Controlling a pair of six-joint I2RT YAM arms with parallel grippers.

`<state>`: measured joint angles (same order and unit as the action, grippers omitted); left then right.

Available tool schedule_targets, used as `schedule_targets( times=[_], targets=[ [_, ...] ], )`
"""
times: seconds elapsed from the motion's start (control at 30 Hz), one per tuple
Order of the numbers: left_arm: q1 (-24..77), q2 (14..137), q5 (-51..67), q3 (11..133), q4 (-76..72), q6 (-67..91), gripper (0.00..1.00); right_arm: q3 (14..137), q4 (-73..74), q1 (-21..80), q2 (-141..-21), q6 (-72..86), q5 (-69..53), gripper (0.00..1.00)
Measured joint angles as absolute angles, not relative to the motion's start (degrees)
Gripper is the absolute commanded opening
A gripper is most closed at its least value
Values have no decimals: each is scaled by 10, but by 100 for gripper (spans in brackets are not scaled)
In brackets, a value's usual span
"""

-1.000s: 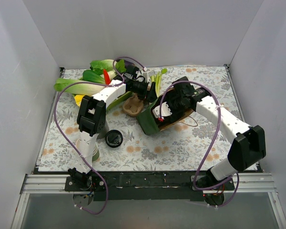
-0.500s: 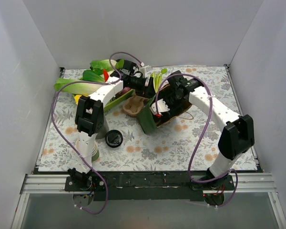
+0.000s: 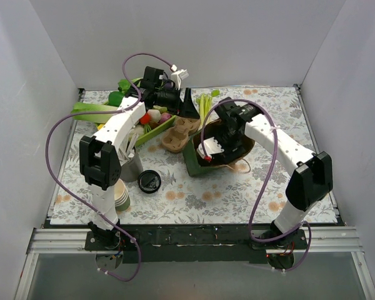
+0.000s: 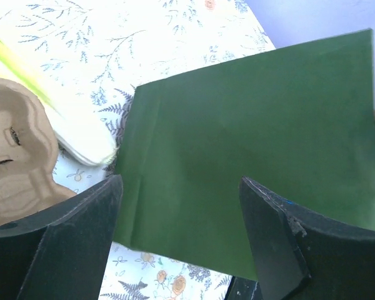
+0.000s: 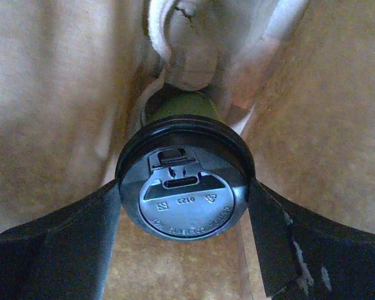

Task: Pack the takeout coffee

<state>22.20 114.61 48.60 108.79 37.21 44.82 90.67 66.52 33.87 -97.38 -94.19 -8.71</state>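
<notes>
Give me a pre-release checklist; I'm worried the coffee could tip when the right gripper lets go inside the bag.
1. Lid seated on the cup: ok, the black rim sits evenly all round.
2. Right gripper holding the cup: ok, a finger presses each side of the lid rim.
3. Cup inside the bag: ok, brown paper walls surround it in the right wrist view.
4. Cup base resting on the bag's bottom: cannot tell, the lid hides it.
5. Cup upright: cannot tell; the bag looks tilted from above.
6. Left gripper free to steady the bag: ok, open, nothing between its fingers, green bag beyond it.
</notes>
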Motion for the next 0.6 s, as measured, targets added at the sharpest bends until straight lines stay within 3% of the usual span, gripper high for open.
schedule_targets(
  times=[0.6],
  targets=[
    [223,1103,484,1011,357,450,75,848,701,378,-923,-829,-44,1]
  ],
)
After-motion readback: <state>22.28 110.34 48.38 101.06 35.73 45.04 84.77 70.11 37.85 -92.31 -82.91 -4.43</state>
